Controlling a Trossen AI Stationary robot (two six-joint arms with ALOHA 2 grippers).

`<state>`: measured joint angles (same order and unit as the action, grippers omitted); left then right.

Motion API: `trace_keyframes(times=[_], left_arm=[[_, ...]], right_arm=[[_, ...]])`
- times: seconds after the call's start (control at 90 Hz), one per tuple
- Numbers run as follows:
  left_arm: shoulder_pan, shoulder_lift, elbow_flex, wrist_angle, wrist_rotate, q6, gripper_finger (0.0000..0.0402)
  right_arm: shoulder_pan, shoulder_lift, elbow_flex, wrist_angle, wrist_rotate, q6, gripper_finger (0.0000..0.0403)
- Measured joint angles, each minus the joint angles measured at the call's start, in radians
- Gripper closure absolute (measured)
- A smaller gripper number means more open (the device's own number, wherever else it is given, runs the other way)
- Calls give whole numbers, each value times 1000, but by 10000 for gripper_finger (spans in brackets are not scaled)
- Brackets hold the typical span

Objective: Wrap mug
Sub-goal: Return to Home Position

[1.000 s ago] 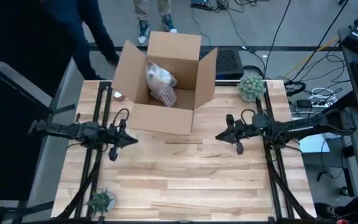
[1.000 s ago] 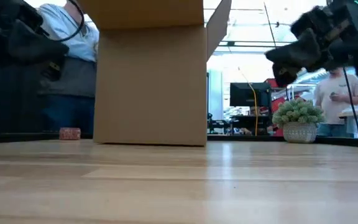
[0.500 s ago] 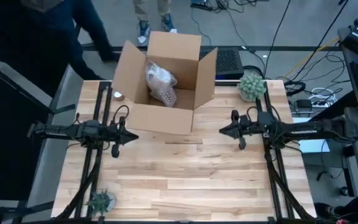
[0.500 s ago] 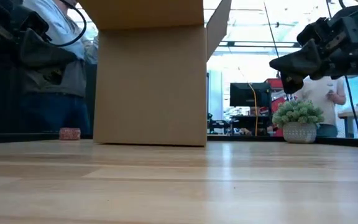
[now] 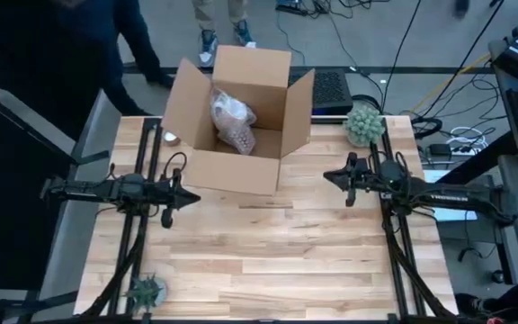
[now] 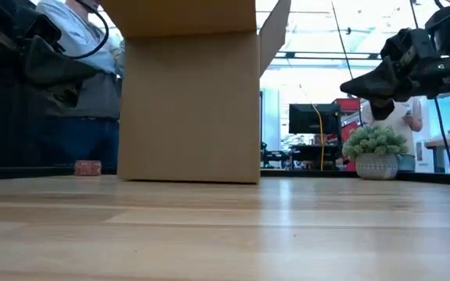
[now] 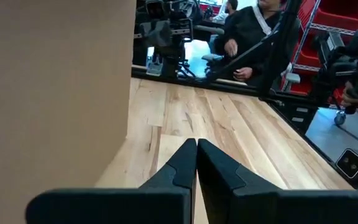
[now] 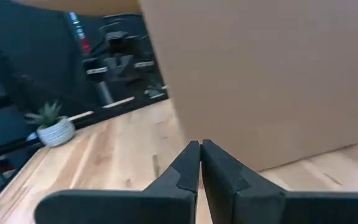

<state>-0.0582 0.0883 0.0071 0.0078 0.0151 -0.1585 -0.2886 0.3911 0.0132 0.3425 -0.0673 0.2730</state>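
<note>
Right pincer pulled back toward right side of frame and up a bit, now further from box. Low view: it sits further right too.

Bubble-wrapped mug lies inside the open cardboard box; apparently on its side.
</note>
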Motion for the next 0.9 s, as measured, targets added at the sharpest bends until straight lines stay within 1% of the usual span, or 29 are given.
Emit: trace_keyframes(times=[0.133,0.3,0.433,0.589,0.722,0.767,0.844,0.9], left_arm=[[0,0,0,0,0,-1,401],[0,0,0,0,0,-1,401],[0,0,0,0,0,-1,401],[0,0,0,0,0,-2,401],[0,1,0,0,0,-2,401],[0,1,0,0,0,-2,402],[0,1,0,0,0,-2,401],[0,1,0,0,0,-1,401]], right_arm=[[0,-80,0,-99,66,5,403],[3,-163,0,-234,88,37,403],[34,-214,0,-319,95,36,403],[120,-245,0,-324,89,-6,403],[234,-252,0,-325,63,-36,403],[272,-252,0,-326,74,-37,403],[327,-252,0,-323,121,-46,403],[349,-252,0,-322,126,-71,403]])
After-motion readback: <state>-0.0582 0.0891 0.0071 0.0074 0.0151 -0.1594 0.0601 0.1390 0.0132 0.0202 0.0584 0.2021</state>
